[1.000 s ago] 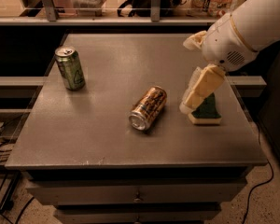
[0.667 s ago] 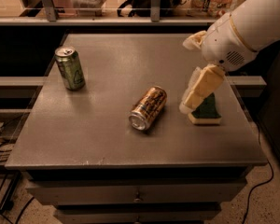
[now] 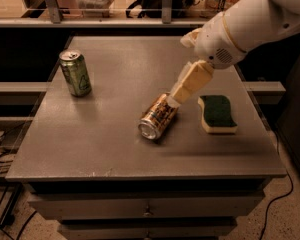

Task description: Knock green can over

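Observation:
The green can (image 3: 75,73) stands upright near the far left of the grey table (image 3: 105,139), its silver top and pale triangular mark showing. My gripper (image 3: 186,85) hangs from the white arm at the upper right, over the middle right of the table. Its tan fingers point down and left, just above the far end of the orange-gold and brown patterned can (image 3: 158,117), which lies on its side. The gripper is well to the right of the green can and apart from it.
A green-topped sponge (image 3: 217,113) lies on the table right of the lying can. A shelf with a rail and cluttered objects runs behind the table. Drawers sit below the front edge. Cables lie on the floor at the left and right.
The arm has swung left: the gripper moved from over the sponge to over the lying patterned can, uncovering the sponge. The cans have not moved.

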### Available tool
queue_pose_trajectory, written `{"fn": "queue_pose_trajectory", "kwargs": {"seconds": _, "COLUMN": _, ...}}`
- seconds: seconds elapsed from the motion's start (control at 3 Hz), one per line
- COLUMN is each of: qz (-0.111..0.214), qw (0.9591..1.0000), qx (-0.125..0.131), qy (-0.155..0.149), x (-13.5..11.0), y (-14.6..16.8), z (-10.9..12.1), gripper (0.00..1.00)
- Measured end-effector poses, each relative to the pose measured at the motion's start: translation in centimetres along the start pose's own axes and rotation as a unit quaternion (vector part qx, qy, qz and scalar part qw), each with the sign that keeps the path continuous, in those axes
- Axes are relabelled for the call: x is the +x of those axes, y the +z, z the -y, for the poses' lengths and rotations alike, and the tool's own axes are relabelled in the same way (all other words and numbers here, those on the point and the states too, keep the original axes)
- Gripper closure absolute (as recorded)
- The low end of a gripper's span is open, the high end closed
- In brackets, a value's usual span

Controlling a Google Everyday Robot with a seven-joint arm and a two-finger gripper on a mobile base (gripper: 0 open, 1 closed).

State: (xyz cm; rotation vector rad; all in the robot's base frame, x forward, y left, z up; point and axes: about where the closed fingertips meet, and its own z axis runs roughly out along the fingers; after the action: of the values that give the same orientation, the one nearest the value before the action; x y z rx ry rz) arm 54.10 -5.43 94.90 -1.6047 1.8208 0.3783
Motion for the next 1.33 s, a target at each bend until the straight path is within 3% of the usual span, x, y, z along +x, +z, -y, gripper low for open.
{"fn": "queue_pose_trajectory", "kwargs": {"seconds": 0.67, "qz": 0.053, "qw": 0.9983, "qx": -0.014, "qy": 0.021, "x": -4.0, "y": 6.3, "z": 3.1, "gripper": 0.00}}
{"fn": "queue_pose_trajectory", "kwargs": {"seconds": 1.0, "qz": 0.079, "qw": 0.9965, "qx": -0.028, "qy": 0.008, "x": -6.6, "y": 8.9, "z": 3.7, "gripper": 0.00}}
{"fn": "queue_pose_trajectory", "kwargs": {"seconds": 1.33, "qz": 0.080, "qw": 0.9963, "qx": -0.029, "qy": 0.007, "x": -6.8, "y": 9.2, "z": 3.8, "gripper": 0.00}}
